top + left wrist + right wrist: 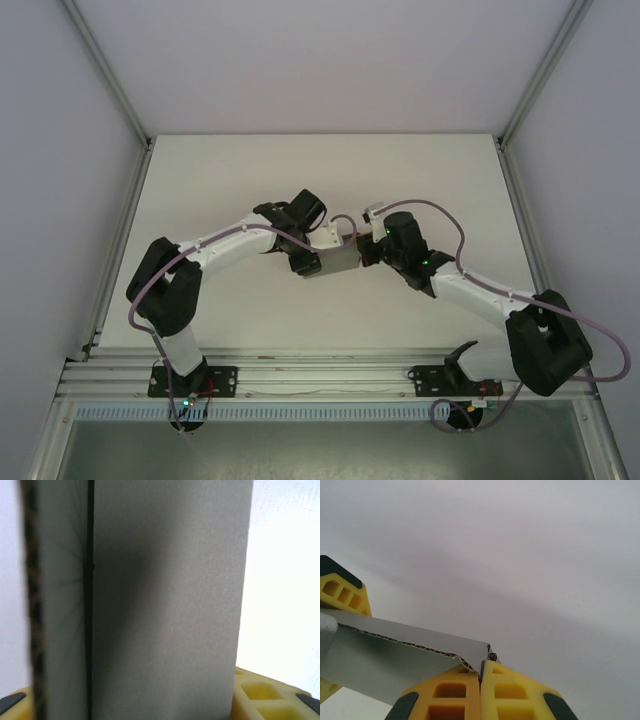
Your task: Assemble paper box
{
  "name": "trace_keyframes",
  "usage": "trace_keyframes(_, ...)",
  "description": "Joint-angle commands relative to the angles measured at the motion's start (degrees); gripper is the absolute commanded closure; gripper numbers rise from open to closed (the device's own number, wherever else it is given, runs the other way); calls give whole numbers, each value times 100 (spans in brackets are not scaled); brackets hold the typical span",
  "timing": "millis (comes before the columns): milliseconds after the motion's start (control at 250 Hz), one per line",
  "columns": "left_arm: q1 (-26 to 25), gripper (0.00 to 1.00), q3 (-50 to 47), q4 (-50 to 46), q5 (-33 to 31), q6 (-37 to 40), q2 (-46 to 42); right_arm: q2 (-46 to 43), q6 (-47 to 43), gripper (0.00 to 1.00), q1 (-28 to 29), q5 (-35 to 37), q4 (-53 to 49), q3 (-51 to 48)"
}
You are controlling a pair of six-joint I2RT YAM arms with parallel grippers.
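Note:
The paper box [338,263], plain grey cardboard, is held above the table's middle between both arms. In the left wrist view the paper box [165,605] stands right in front of the camera, one dark seam running down its left side, and my left gripper [160,700] is shut on it, with a yellow finger [265,695] at each side. In the right wrist view my right gripper [481,670] is shut on a corner of the box's corrugated flap [395,650]. One yellow finger [342,590] of the left gripper shows beyond the flap.
The white table [300,170] is walled by white panels with aluminium posts [110,80] at the back corners. A metal rail [320,375] carrying both arm bases runs along the near edge. A purple cable [450,220] loops off the right arm.

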Motion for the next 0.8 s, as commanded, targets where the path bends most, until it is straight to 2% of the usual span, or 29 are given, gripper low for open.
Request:
trace_keyframes(0,4,47,34,77,-93,-67,19,-45,-80,100,80,587,-272,-281)
trace_keyframes(68,-1,47,23,39,-93,-33,15,-113,-23,100,80,867,-413,-125)
trace_keyframes(180,2,47,-34,71,-55,-32,-53,-37,-223,100,82,822,-900,229)
trace_keyframes(336,-5,44,-124,284,6,-142,-183,125,-78,100,91,497,-458,3)
trace_keyframes(444,-1,35,-133,444,-158,-322,-248,274,-107,100,153,524,-357,-95)
trace_keyframes(488,-1,20,-107,535,-341,-452,-299,337,-114,100,206,653,-342,-107)
trace_keyframes(556,-1,11,-108,595,-488,-646,-391,410,-144,100,273,674,-390,-94)
trace_keyframes(584,4,1,-125,625,-542,-704,-444,415,-172,100,310,694,-411,-98)
trace_keyframes(688,0,0,-228,745,-772,-1231,-695,392,-184,100,437,961,-438,-93)
trace_keyframes(795,0,0,-556,975,-1291,-2067,-1103,346,-101,100,525,1140,-447,-93)
